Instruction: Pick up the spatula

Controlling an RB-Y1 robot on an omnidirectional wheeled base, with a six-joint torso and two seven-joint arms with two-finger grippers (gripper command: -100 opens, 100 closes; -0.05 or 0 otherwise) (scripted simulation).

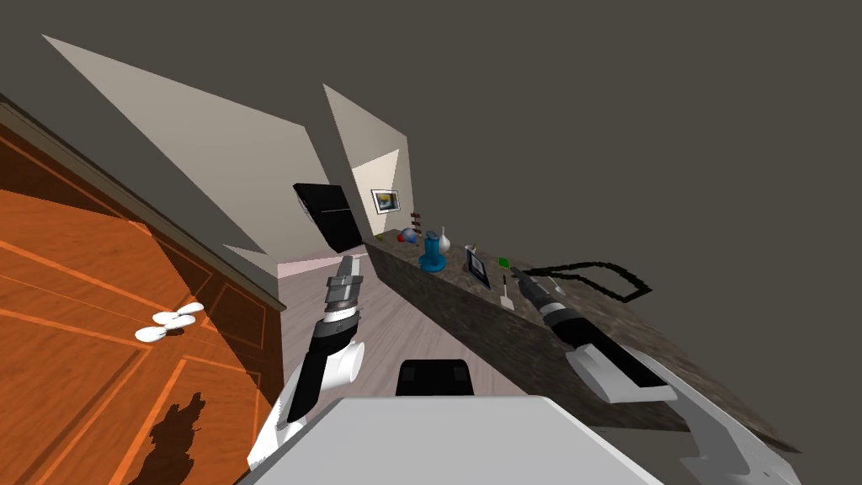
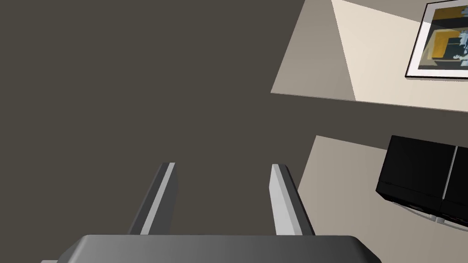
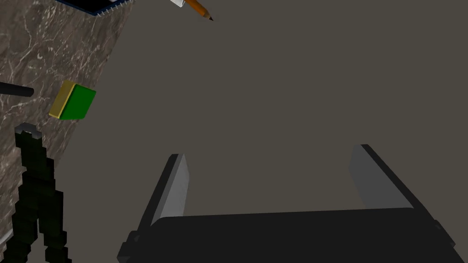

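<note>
The spatula (image 1: 506, 296) is a small white blade with a thin handle. It lies on the dark marbled counter (image 1: 471, 324) near the front edge. My right gripper (image 1: 524, 276) hovers over the counter just right of it and a little farther back. In the right wrist view the right gripper (image 3: 274, 178) is open with nothing between its fingers and points at the grey wall past the counter's back edge. A black rod end (image 3: 16, 90) shows off to one side; I cannot tell what it belongs to. My left gripper (image 1: 349, 269) is raised over the floor left of the counter, and its fingers (image 2: 283, 201) stand open.
A green and yellow sponge (image 3: 73, 100) lies on the counter beyond the spatula, with a framed tablet (image 1: 477, 268), a blue vase (image 1: 432, 253) and a white bottle (image 1: 444, 238) farther along. A black blocky outline (image 1: 602, 278) marks the counter right of my arm. An orange wooden door (image 1: 93, 337) stands left.
</note>
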